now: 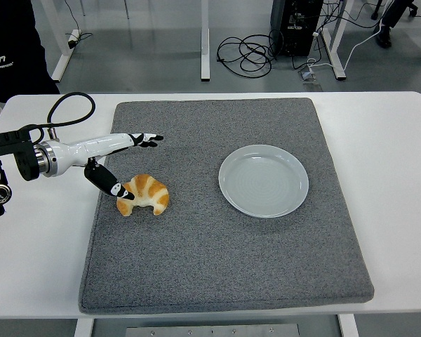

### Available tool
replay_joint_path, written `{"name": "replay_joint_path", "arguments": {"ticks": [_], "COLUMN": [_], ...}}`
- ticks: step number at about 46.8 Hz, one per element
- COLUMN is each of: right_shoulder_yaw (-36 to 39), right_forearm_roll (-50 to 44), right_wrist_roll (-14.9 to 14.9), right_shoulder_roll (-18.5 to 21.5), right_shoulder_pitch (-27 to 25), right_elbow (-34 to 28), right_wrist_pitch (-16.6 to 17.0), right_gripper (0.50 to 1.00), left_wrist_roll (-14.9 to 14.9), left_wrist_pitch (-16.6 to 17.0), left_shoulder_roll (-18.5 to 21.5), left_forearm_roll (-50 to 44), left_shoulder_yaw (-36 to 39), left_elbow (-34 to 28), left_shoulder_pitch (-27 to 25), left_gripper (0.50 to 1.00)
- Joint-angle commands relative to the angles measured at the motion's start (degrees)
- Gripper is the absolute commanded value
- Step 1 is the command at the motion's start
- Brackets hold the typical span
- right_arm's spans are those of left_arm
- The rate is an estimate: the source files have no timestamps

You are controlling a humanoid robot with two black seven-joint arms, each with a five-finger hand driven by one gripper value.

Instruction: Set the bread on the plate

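Note:
A golden croissant point(146, 194) lies on the left part of the grey mat point(217, 267). An empty pale plate point(264, 180) sits on the mat to the right of it, well apart. My left hand point(142, 167) reaches in from the left and is open. Its long fingers point(147, 138) stretch out above and beyond the croissant. Its thumb point(112, 187) points down and is above the croissant's left end. The hand is not closed on the bread. The right arm is out of view.
The mat covers most of the white table point(393, 161). A person in dark clothing point(10, 49) stands at the top left corner. Cables and table legs lie on the floor behind the table.

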Motion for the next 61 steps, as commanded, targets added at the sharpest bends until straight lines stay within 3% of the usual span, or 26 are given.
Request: {"name": "replay_joint_path", "arguments": {"ticks": [1,13,23,32,47,54,61], "right_shoulder_yaw": [0.0,0.0,0.0,0.0,0.0,0.0,0.0], "right_forearm_roll": [0.0,0.0,0.0,0.0,0.0,0.0,0.0], "right_wrist_roll": [0.0,0.0,0.0,0.0,0.0,0.0,0.0], "right_shoulder_roll": [0.0,0.0,0.0,0.0,0.0,0.0,0.0], "right_shoulder_pitch": [0.0,0.0,0.0,0.0,0.0,0.0,0.0], "right_elbow": [0.0,0.0,0.0,0.0,0.0,0.0,0.0], "right_wrist_pitch": [0.0,0.0,0.0,0.0,0.0,0.0,0.0], "right_gripper": [1.0,1.0,1.0,1.0,1.0,1.0,1.0], "left_wrist_roll": [-0.5,-0.6,-0.9,-4.5,-5.2,-7.6,-8.5], "left_wrist_pitch": [0.0,0.7,4.4,6.6,10.0,11.7,13.0], "left_shoulder_roll": [-0.4,-1.9,-2.2,-3.0,-4.9,-6.5,-7.6], "left_forearm_roll": [0.1,0.9,3.2,5.2,5.2,5.1,5.2], "left_shoulder_yaw": [0.1,0.2,0.7,1.1,3.9,5.5,6.2], "left_elbow": [0.0,0.3,1.0,2.9,6.6,8.9,10.4], "left_shoulder_pitch": [0.2,2.6,4.2,4.5,5.0,4.9,4.9], "left_gripper": [0.978,0.977,0.972,0.971,0.969,0.968,0.884]}}
